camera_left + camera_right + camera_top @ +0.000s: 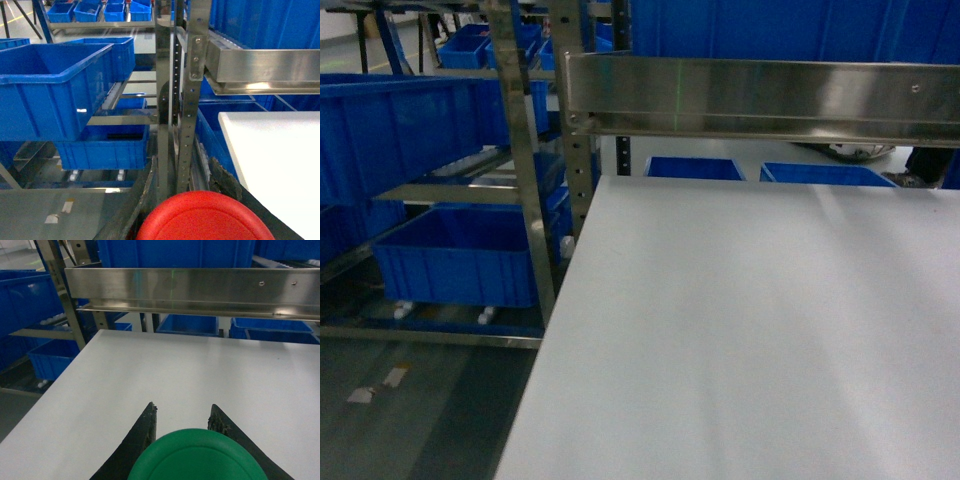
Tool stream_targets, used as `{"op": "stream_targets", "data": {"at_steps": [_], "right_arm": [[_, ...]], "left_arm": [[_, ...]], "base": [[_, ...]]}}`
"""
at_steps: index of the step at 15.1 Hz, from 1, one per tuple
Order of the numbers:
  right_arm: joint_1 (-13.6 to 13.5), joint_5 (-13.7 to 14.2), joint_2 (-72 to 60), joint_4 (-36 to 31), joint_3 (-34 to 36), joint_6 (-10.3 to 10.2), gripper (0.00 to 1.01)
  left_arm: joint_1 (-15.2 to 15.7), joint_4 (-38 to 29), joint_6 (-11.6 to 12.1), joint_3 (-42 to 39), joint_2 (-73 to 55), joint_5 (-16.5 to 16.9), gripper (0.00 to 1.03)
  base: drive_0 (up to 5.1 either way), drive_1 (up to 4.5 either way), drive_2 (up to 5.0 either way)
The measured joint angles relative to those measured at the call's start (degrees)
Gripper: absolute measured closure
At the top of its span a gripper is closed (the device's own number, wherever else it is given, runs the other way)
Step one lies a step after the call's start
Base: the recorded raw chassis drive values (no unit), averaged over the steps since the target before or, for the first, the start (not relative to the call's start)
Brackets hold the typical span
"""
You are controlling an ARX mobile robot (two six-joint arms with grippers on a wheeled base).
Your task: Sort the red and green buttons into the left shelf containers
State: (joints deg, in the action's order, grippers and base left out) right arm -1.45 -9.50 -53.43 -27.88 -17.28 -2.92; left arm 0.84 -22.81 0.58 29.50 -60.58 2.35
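In the left wrist view the red button fills the bottom edge, its round cap sitting between the two dark fingers of my left gripper, which is shut on it. It hangs near the shelf post, with the left shelf containers beyond: an upper blue tub and a lower one. In the right wrist view my right gripper is shut on the green button above the white table. Neither gripper shows in the head view, where the tubs stand at the left.
A steel shelf rail runs across above the white table. Two more blue bins sit behind the table's far edge. Metal rack uprights stand between table and tubs. Grey floor lies at the lower left.
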Motion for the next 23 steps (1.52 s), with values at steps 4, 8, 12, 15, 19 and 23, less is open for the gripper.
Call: {"op": "stream_targets", "data": {"at_steps": [4, 8, 12, 15, 19, 23], "right_arm": [[0.0, 0.0, -0.1, 0.2, 0.0, 0.0, 0.74], [0.0, 0.0, -0.1, 0.1, 0.0, 0.0, 0.74], [0.0, 0.0, -0.1, 0.2, 0.0, 0.0, 0.74], [0.0, 0.0, -0.1, 0.2, 0.0, 0.0, 0.74], [0.0, 0.0, 0.0, 0.0, 0.0, 0.0, 0.74], [0.0, 0.0, -0.1, 0.2, 0.0, 0.0, 0.74]], "left_arm": [[0.0, 0.1, 0.2, 0.0, -0.1, 0.0, 0.74], [0.0, 0.0, 0.2, 0.0, 0.0, 0.1, 0.74], [0.0, 0.0, 0.2, 0.0, 0.0, 0.0, 0.74], [0.1, 0.0, 0.2, 0.0, 0.0, 0.0, 0.74], [0.0, 0.1, 0.2, 0.1, -0.1, 0.0, 0.74], [0.0, 0.1, 0.2, 0.1, -0.1, 0.0, 0.74]], "base": [[-5.0, 2.39, 2.4], [-5.0, 2.41, 2.4], [-5.0, 2.48, 2.5], [-5.0, 2.42, 2.4], [-5.0, 2.41, 2.4], [-5.0, 2.44, 2.4]]}}
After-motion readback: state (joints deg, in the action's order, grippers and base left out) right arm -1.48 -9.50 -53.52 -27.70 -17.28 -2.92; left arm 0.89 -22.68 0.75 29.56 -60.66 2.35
